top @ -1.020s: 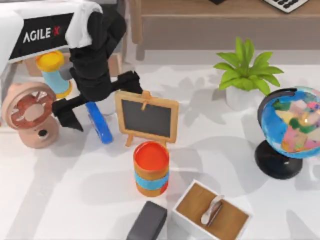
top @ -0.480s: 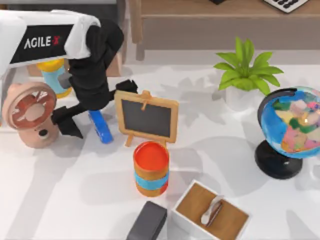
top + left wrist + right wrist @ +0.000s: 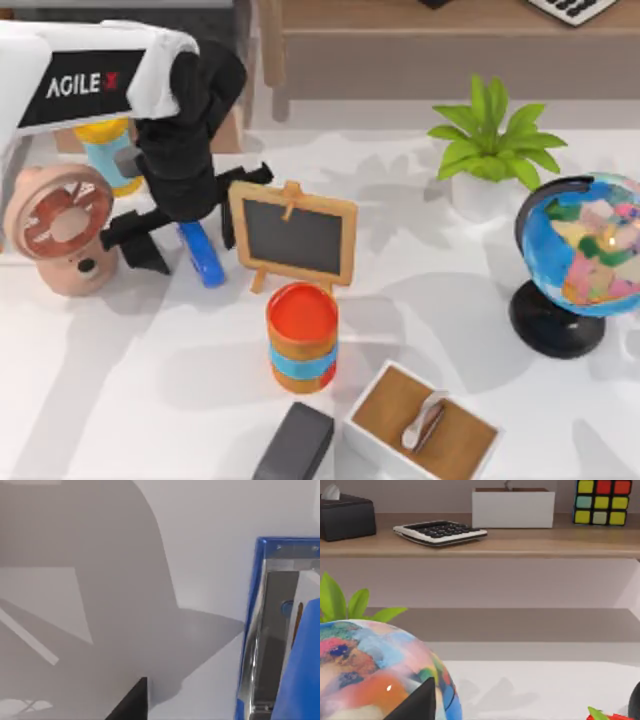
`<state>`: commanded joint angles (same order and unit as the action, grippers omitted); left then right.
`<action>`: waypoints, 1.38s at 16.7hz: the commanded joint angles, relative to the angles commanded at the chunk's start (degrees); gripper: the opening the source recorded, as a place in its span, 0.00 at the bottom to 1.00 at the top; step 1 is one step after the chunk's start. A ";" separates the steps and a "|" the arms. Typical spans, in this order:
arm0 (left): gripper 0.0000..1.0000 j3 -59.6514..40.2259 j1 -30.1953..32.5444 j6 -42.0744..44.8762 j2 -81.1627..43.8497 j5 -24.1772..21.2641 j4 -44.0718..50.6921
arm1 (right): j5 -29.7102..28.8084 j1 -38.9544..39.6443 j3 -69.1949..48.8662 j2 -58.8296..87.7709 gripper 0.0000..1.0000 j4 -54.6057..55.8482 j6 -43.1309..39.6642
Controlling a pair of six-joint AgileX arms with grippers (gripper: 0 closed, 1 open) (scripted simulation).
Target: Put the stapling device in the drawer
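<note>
The left hand (image 3: 180,228) hangs over the slim, glossy bright blue stapler (image 3: 200,253), which lies flat on the white surface (image 3: 150,380) at the top view's left. Its two black fingers (image 3: 135,245) stand wide apart, one on each side of the stapler's near end, neither visibly pressing it. In the left wrist view the stapler's (image 3: 280,630) blue edge and silver metal channel sit close beside one dark fingertip.

Room here is tight. The small wood-framed chalkboard on its easel (image 3: 293,235) stands just beside the stapler on one side, and the pink round desk fan (image 3: 62,228) is near on the other. The orange-and-blue striped cup (image 3: 301,337) stands near the chalkboard's foot. The surface at the lower left lies open.

Farther right stand the green potted plant (image 3: 490,140) and the multicoloured globe (image 3: 585,245). The right wrist view looks past the globe (image 3: 375,672) toward a wooden shelf (image 3: 480,542) holding a calculator (image 3: 440,532).
</note>
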<state>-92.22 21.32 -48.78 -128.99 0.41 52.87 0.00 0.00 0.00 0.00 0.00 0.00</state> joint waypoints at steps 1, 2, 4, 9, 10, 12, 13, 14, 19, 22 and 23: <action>0.32 0.00 0.00 0.00 0.00 0.00 0.00 | 0.00 0.00 0.00 0.00 1.00 0.00 0.00; 0.25 0.00 0.00 0.00 0.00 0.00 0.00 | 0.00 0.00 0.00 0.00 1.00 0.00 0.00; 0.10 0.00 0.00 0.00 0.00 0.00 0.00 | 0.00 0.00 0.00 0.00 1.00 0.00 0.00; 0.00 0.00 0.00 0.00 0.00 0.00 0.00 | 0.00 0.00 0.00 0.00 1.00 0.00 0.00; 0.00 0.00 0.00 0.00 0.00 0.00 0.00 | 0.00 0.00 0.00 0.00 1.00 0.00 0.00; 0.00 0.00 0.00 0.00 0.00 0.00 0.00 | 0.00 0.00 0.00 0.00 1.00 0.00 0.00; 0.00 0.00 0.00 0.00 0.00 0.00 0.00 | 0.00 0.00 0.00 0.00 1.00 0.00 0.00; 0.00 -0.04 0.02 0.36 0.89 0.24 0.53 | 0.00 0.00 0.00 0.00 1.00 0.00 0.00; 0.00 -3.02 -0.67 -0.02 -0.70 -1.97 3.29 | 0.00 0.00 0.00 0.00 1.00 0.00 0.00; 0.00 -5.23 -0.21 1.78 -0.71 -3.12 4.86 | 0.00 0.00 0.00 0.00 1.00 0.00 0.00; 0.00 -5.42 0.10 2.57 0.11 -2.97 5.37 | 0.00 0.00 0.00 0.00 1.00 0.00 0.00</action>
<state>-97.64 21.42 -46.21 -128.88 -2.56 58.24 0.00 0.00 0.00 0.00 0.00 0.00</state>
